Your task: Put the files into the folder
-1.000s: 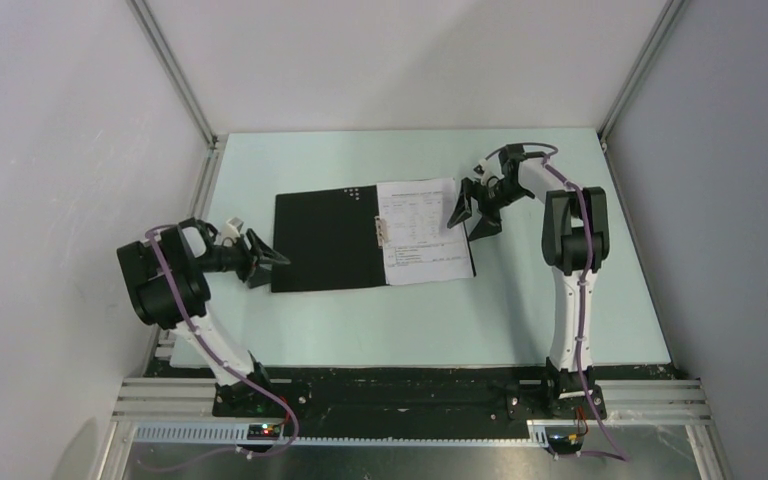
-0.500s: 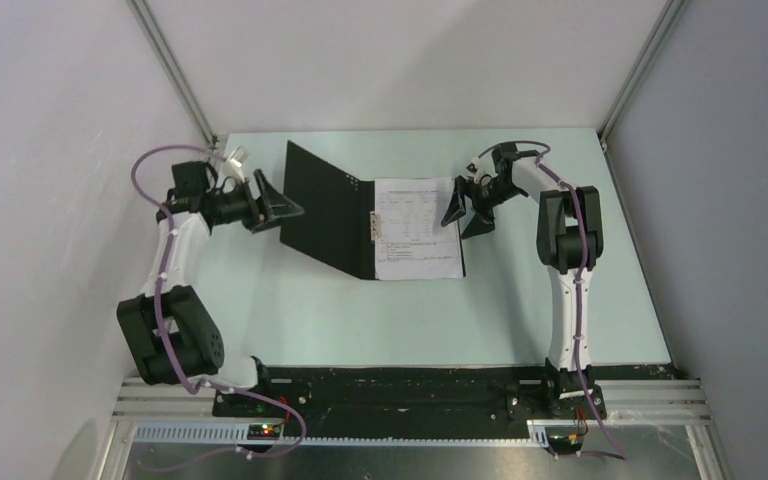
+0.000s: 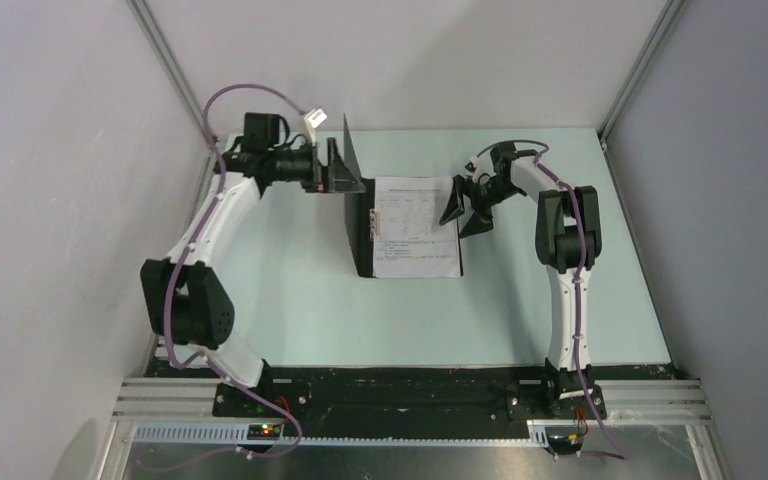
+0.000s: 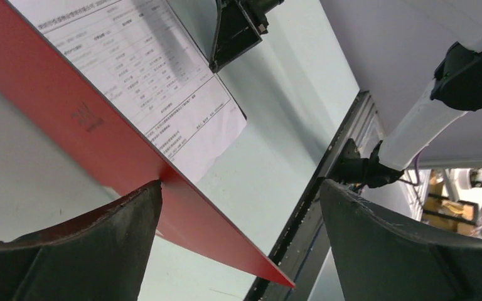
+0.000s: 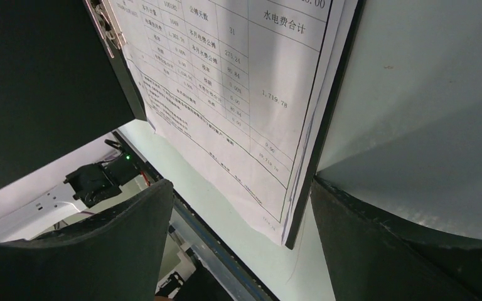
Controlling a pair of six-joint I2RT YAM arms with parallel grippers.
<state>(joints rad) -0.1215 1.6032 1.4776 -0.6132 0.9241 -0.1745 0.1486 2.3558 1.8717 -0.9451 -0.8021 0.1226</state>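
Red folder (image 4: 94, 135) cover stands nearly upright, its outer face against one finger of the left tool (image 3: 338, 172), jaws wide. It seems to be leaning there only, not pinched. Printed files (image 3: 417, 228) lie on the flat black half, their outer edge under the right tool (image 3: 465, 212), also spread wide.

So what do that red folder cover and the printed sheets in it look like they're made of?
The bright red flat folder cover looks like stiff plastic or coated board: smooth, a slight sheen, flat though raised on edge. The white printed paper sheets look like ordinary matte office paper: thin, stacked edges, small black text.
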